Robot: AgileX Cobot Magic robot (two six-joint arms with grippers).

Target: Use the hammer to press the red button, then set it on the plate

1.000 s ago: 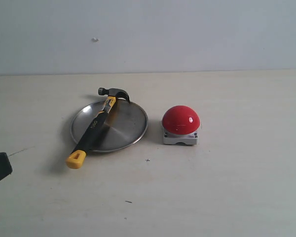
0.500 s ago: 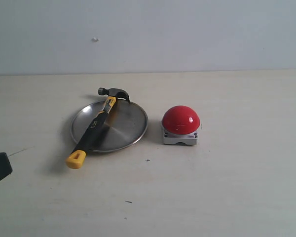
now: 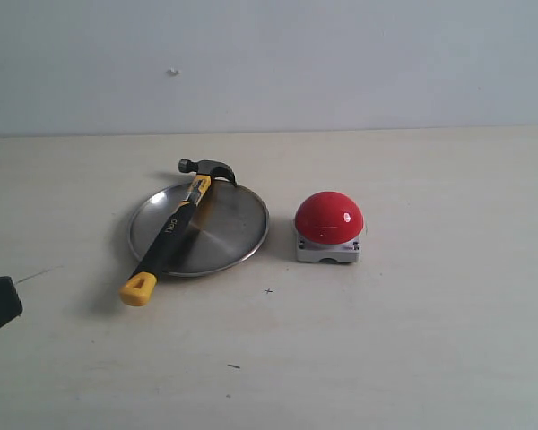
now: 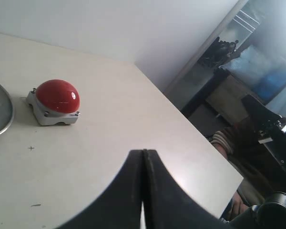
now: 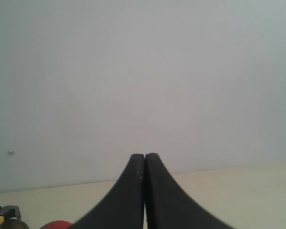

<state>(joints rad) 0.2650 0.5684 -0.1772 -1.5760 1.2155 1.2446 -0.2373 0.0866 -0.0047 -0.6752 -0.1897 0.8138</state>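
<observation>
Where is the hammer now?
In the exterior view the hammer lies diagonally across the left part of the plate, head beyond its far rim, yellow butt past its near rim, left of the red button.

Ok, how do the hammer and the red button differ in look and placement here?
The hammer is long and black-and-yellow, lying across the plate with both ends overhanging. The red button is a squat glossy dome, upright on the table beside the plate. Both sit untouched.
</observation>
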